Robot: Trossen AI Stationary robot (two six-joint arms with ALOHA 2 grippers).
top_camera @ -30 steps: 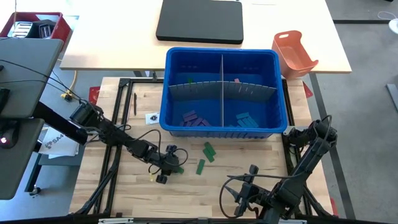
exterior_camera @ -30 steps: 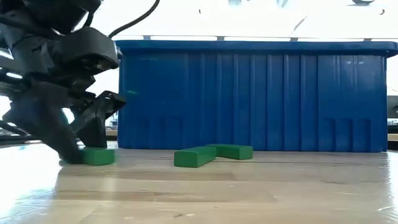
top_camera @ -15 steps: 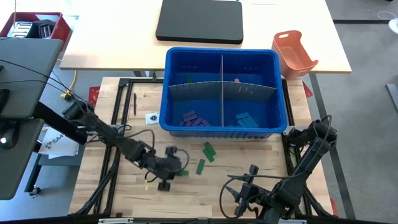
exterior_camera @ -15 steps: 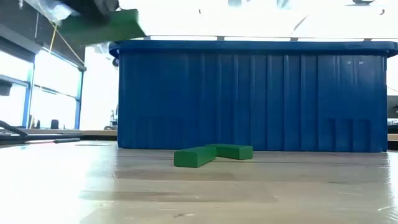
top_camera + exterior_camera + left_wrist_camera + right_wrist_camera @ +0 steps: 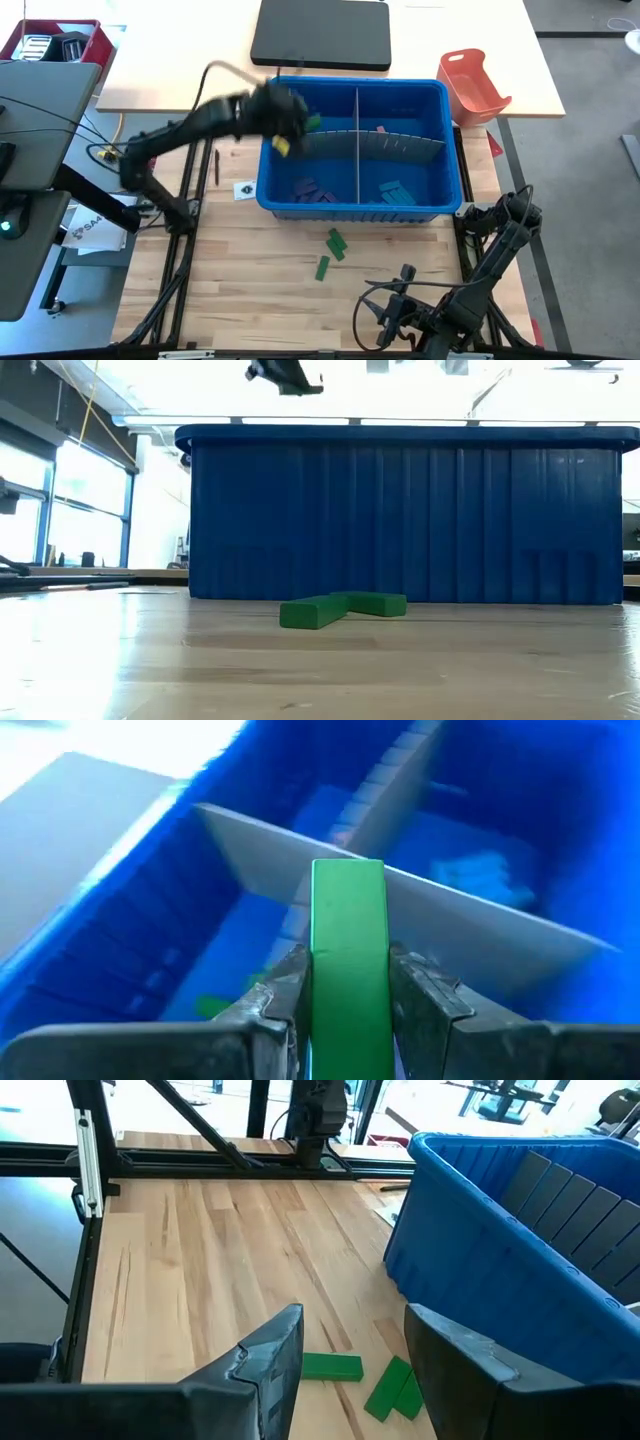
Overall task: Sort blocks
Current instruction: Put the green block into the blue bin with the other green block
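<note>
Over blue bin (image 5: 352, 95), upper centre, left gripper (image 5: 350, 982) clamps green block (image 5: 348, 950); early release would misplace it.

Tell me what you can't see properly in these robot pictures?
- Left gripper, high view: smeared by motion, so its fingers are unclear there; the left wrist view shows them clamping a green block.
- Blue bin, low view: its front wall hides everything inside.
- Blocks in the bin's near compartments, high view: too small to tell shapes.
- Two green blocks on the table, right wrist view: partly hidden behind the right gripper.
</note>
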